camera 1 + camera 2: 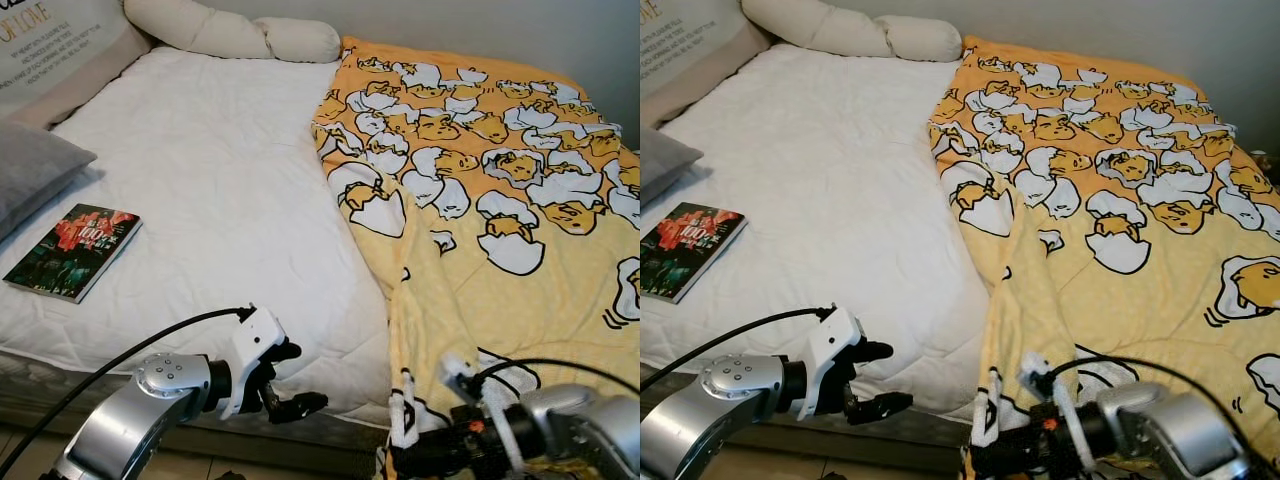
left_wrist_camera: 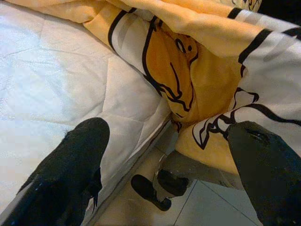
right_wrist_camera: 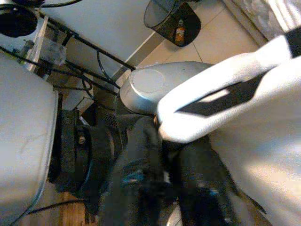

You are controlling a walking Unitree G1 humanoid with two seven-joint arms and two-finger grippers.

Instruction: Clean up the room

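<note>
Bed (image 1: 200,180), white quilted mattress cover bare across its left half. Blanket (image 1: 500,200), yellow, printed with egg-and-yolk cartoon figures, spread over the right half of the bed and hanging over the near edge toward the floor. Book (image 1: 72,250), dark cover with red lettering, flat on the mattress near the left side, just beside a grey pillow (image 1: 30,170). Bolster (image 1: 230,30), cream, long, lying along the head of the bed; a printed cushion (image 1: 50,40) with text leans in the far left corner. Left gripper (image 1: 290,385), low at the near edge of the mattress, fingers spread wide apart and holding nothing; the wrist view looks between the two black fingers (image 2: 70,169) at the mattress edge and the drooping blanket hem (image 2: 188,70). Right gripper (image 1: 985,462), at the hanging blanket edge beside the foot of the bed, fingers closed tight on a white, black-banded fold of the blanket (image 3: 225,94), seen pinched between the pads in the right wrist view. Waste bin (image 3: 171,19), dark mesh, on the tiled floor (image 3: 207,37) behind the robot's body. Wire rack (image 3: 70,52), black, against the wall there.
</note>
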